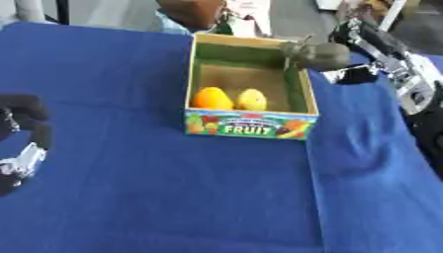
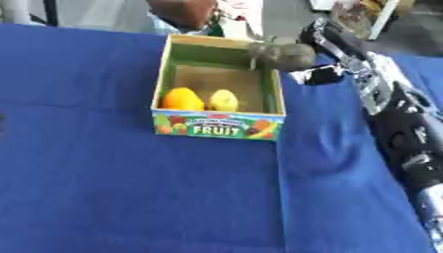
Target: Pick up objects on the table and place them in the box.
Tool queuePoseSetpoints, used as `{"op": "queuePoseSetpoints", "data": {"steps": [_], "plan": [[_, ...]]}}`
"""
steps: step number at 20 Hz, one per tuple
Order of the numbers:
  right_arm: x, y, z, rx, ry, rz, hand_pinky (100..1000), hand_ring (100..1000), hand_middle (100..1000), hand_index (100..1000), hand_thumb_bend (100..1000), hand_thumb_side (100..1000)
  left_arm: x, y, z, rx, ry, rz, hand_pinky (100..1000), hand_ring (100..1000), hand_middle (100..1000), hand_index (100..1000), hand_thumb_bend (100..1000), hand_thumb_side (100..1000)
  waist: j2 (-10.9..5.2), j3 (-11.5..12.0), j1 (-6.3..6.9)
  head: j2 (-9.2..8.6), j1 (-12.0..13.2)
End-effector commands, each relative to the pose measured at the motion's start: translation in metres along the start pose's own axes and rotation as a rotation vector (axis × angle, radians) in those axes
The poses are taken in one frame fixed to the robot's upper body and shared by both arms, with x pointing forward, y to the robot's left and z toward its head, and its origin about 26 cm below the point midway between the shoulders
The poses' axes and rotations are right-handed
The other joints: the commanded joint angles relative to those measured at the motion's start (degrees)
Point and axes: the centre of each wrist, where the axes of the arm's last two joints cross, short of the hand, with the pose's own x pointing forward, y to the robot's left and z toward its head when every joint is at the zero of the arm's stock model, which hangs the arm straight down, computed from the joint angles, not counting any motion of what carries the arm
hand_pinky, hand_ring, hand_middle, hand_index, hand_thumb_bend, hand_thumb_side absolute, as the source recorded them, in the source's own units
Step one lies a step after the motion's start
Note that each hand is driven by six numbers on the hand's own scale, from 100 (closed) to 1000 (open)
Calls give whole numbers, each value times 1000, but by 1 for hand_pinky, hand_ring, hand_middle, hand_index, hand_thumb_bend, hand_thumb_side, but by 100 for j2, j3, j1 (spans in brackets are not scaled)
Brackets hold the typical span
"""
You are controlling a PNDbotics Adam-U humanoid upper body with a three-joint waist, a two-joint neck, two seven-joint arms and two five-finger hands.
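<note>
A cardboard box [image 1: 249,126] with green inner walls and a "FRUIT" label on its front stands on the blue cloth. An orange fruit [image 1: 212,98] and a yellow fruit [image 1: 252,100] lie side by side inside it, against the front wall. My right hand [image 2: 327,37] reaches in from the upper right, curled round a dark grey-green fruit [image 2: 282,55]. It holds the fruit over the box's far right corner. My left hand [image 1: 26,136] rests at the left edge, fingers relaxed and holding nothing.
The blue cloth [image 1: 130,188] covers the whole table and has a fold [image 1: 346,148] to the right of the box. My right arm [image 2: 398,123] runs along the right side. Clutter and a brown object [image 1: 190,12] lie beyond the far edge.
</note>
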Motion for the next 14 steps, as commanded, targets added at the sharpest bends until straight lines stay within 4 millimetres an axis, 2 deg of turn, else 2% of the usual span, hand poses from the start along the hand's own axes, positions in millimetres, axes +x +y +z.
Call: {"op": "queuePoseSetpoints", "data": {"steps": [1, 9, 14], "plan": [[1, -14, -11, -29, -12, 34, 702, 512, 270, 347, 100, 182, 8, 2, -4, -7, -34, -5, 667, 690, 621, 754, 257, 230, -102, 25, 44, -42, -51], [12, -8, -28, -27, -54, 22, 709, 516, 280, 359, 100, 175, 9, 1, -5, -16, -42, 2, 667, 690, 621, 754, 257, 229, -108, 88, 54, -2, -130], [18, -4, -35, -8, -83, 24, 715, 530, 317, 403, 100, 195, 9, 1, -6, -19, -45, 4, 667, 690, 621, 754, 257, 228, -111, 105, 53, 28, -160]]}}
